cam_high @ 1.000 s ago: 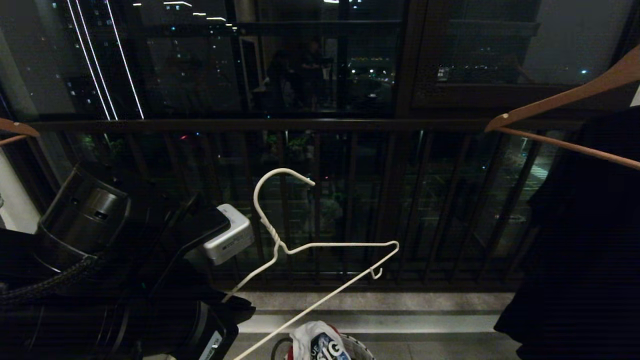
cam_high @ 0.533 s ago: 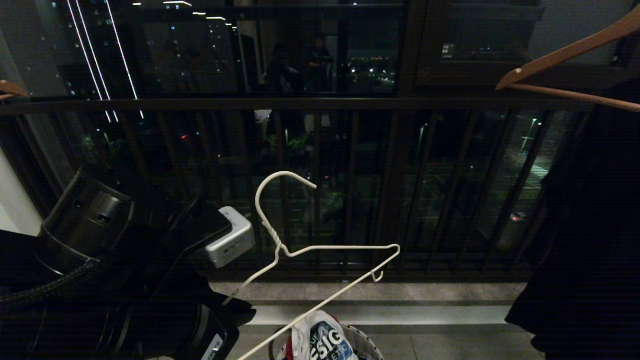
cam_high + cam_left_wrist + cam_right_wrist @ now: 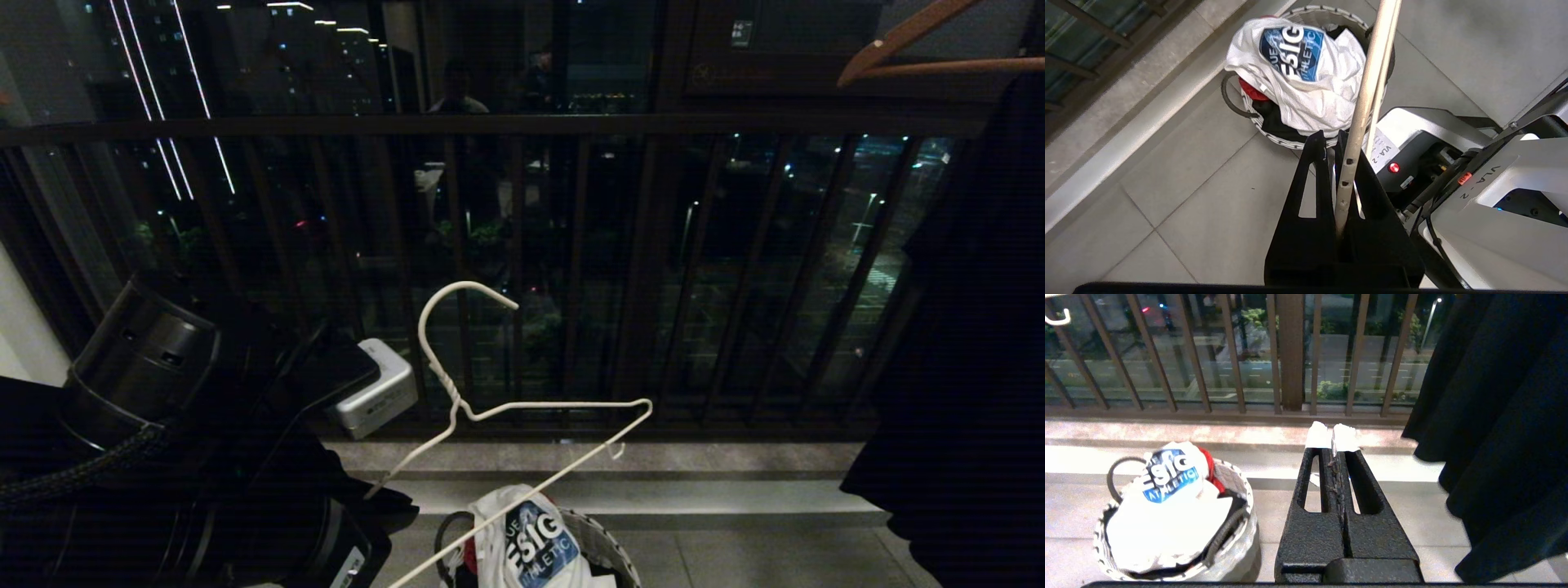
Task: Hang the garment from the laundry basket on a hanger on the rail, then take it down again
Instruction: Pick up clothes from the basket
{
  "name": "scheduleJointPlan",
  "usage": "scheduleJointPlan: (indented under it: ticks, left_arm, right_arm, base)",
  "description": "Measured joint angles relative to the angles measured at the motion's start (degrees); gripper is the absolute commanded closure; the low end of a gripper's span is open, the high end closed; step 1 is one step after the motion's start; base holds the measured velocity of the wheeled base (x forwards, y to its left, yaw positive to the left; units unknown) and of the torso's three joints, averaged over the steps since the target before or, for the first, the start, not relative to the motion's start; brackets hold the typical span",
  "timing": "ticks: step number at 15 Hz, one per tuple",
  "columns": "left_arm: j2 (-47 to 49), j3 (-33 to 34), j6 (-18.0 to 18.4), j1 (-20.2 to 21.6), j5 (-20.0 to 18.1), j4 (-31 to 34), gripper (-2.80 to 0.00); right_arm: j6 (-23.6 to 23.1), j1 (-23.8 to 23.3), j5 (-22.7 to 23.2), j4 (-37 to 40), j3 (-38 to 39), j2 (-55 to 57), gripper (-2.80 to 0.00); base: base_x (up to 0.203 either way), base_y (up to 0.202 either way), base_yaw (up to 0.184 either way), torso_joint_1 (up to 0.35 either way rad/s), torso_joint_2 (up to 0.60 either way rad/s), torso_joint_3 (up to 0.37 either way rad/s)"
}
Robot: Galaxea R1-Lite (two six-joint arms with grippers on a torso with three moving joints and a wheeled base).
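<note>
White wire is what the hanger (image 3: 522,408) is made of; its left shoulder is clamped between the closed jaws of the left end effector (image 3: 1340,161), and it is held out above the basket (image 3: 1241,539). A white T-shirt (image 3: 1306,81) with a blue graphic is heaped on top of the basket, which stands on the tiled floor by the railing (image 3: 522,126). The right end effector (image 3: 1334,437) is closed and empty, just beside the basket. For the shirt to be picked up well, the right jaws should be opened and the collar or a shoulder pinched, not the bunched middle, while the hanger is held level.
</note>
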Motion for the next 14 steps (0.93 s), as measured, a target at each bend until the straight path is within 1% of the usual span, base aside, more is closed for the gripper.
scheduleJointPlan:
  ticks: [5, 8, 14]
  left_arm:
    - [-0.05, 0.14, 0.35, 0.00, 0.02, 0.04, 0.00]
    - [-0.29, 1.08, 2.42, 0.00, 0.02, 0.09, 0.00]
    - [-0.72, 1.29, 2.56, 0.00, 0.00, -0.01, 0.00]
  right_arm:
    - [0.00, 0.00, 0.00, 0.00, 0.00, 0.00, 0.00]
    - [0.00, 0.00, 0.00, 0.00, 0.00, 0.00, 0.00]
    - [-0.02, 0.00, 0.00, 0.02, 0.00, 0.00, 0.00]
  base:
    - [0.000, 0.000, 0.000, -0.159, 0.48, 0.314]
    - [0.000, 0.000, 0.000, -0.128, 0.46, 0.326]
    - [0.000, 0.000, 0.000, -0.075, 0.44, 0.359]
